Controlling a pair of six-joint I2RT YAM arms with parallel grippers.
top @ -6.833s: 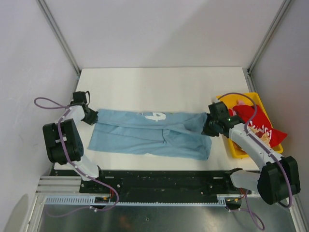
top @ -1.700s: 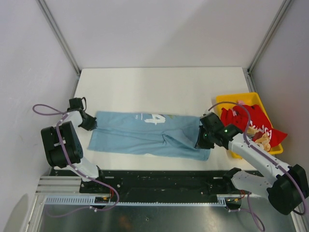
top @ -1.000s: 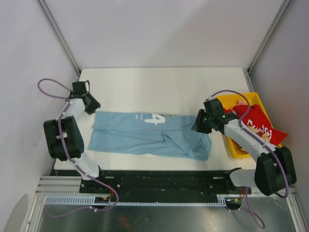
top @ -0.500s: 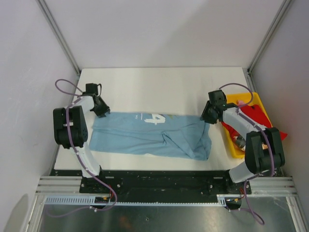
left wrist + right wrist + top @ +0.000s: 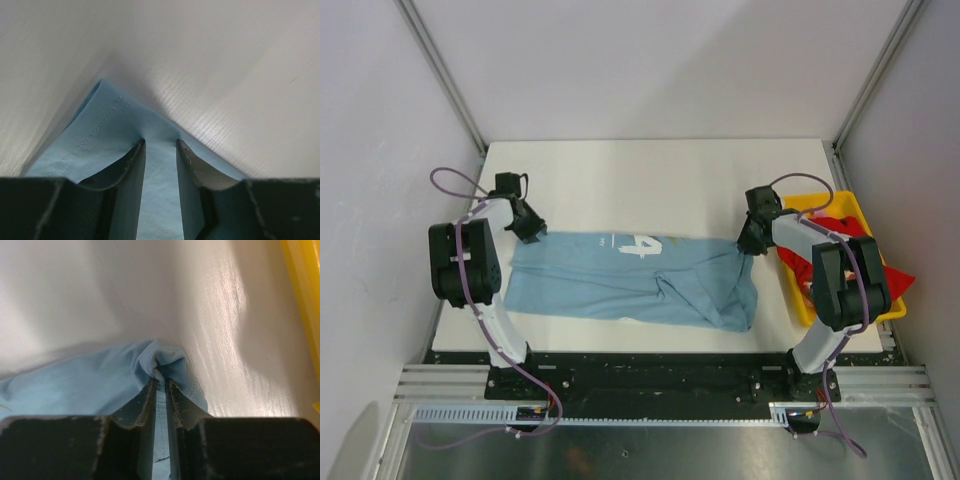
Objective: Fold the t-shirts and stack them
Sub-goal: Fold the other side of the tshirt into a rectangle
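Observation:
The light blue t-shirt [image 5: 620,280] lies folded lengthwise across the table, white lettering [image 5: 642,242] up near its far edge. My left gripper [image 5: 532,232] is at the shirt's far left corner; in the left wrist view [image 5: 160,142] the jaws stand narrow with blue cloth [image 5: 115,125] between them. My right gripper [image 5: 748,245] is at the far right corner; in the right wrist view [image 5: 161,381] it pinches a bunched fold of the shirt [image 5: 100,385]. The red t-shirt [image 5: 840,240] with white lettering lies heaped in the bin.
The yellow plastic bin [image 5: 800,300] stands at the table's right edge, close to my right arm; its wall shows in the right wrist view [image 5: 305,300]. White table [image 5: 640,180] extends beyond the shirt. Frame posts rise at the back corners.
Both grippers have moved only a short way near the shirt's far corners. The right arm has moved slightly toward the table's far edge. The shirt's right end has bunched slightly.

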